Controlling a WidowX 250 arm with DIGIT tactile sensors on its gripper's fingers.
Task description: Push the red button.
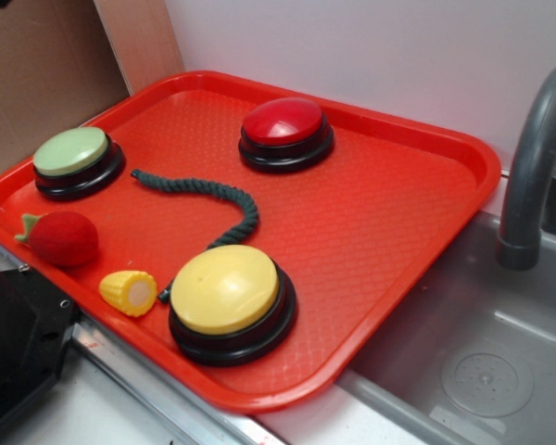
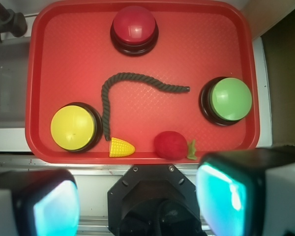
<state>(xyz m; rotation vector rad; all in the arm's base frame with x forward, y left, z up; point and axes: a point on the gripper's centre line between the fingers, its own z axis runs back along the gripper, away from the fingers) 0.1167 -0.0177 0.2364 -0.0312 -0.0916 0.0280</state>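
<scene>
A red tray [image 1: 426, 139] sits on a pale counter [image 1: 120, 408] beside a grey sink [image 1: 482, 362] with a dark faucet [image 1: 533, 167], against a white wall. On the tray, the red button [image 1: 285, 130] stands at the far side, apart from the green button [image 1: 74, 159], yellow button [image 1: 230, 298], dark rope [image 1: 218, 197], strawberry toy [image 1: 63, 238] and corn toy [image 1: 130, 292]. The hand [image 2: 137, 201] hangs wide open and empty, short of the tray's near edge.
</scene>
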